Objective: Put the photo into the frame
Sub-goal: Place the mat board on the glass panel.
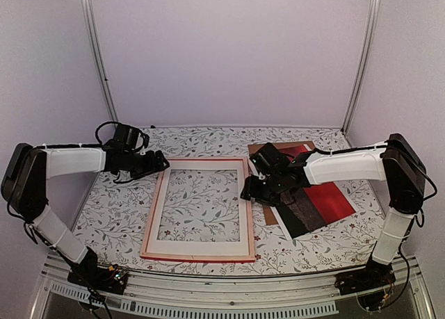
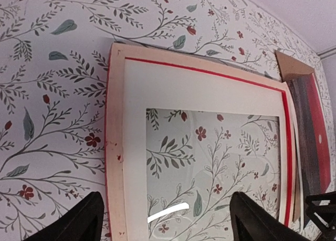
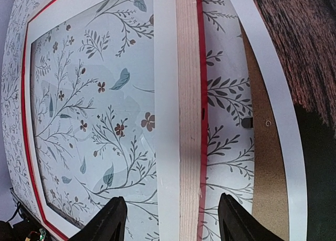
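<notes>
The frame (image 1: 150, 222) lies in the middle of the table with its pale wood back up and red edges showing. The photo (image 1: 325, 199), red and dark brown, lies face up to its right. My left gripper (image 1: 156, 165) is open and empty, hovering over the frame's far left corner. In the left wrist view (image 2: 165, 226) it stands over the left rail (image 2: 114, 146). My right gripper (image 1: 249, 190) is open and empty. In the right wrist view (image 3: 172, 222) it straddles the frame's right rail (image 3: 188, 120), with the photo (image 3: 299, 41) beside it.
A white window-cut mat (image 1: 201, 248) sits inside the frame, and the flowered tablecloth shows through its opening. A brown backing board (image 1: 259, 149) lies under the photo. Metal posts stand at the back corners (image 1: 97, 55).
</notes>
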`<action>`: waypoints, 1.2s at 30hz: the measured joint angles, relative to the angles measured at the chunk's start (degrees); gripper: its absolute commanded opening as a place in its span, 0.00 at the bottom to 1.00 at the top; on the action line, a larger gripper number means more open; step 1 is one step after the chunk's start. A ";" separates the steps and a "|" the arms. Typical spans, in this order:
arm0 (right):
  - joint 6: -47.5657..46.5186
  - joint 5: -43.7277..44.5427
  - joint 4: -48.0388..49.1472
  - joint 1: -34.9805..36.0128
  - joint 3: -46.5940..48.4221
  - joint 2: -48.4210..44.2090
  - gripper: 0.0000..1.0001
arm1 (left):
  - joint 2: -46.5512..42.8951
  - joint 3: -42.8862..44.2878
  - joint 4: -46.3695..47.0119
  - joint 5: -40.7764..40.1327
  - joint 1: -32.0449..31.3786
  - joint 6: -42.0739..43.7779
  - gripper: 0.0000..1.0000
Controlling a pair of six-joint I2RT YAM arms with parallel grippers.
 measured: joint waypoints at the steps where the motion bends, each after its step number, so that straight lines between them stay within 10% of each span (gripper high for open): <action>1: -0.66 0.07 -0.04 0.00 0.13 0.00 0.63 | 0.79 0.79 0.15 0.52 0.02 0.17 0.85; 23: -5.40 2.78 -0.17 -4.37 -0.33 -1.53 0.65 | 27.34 20.90 3.19 9.88 -0.31 1.27 0.84; 36: -5.42 2.45 0.48 -5.14 -3.06 -2.23 0.65 | 27.58 20.94 3.13 7.17 -1.09 1.27 0.85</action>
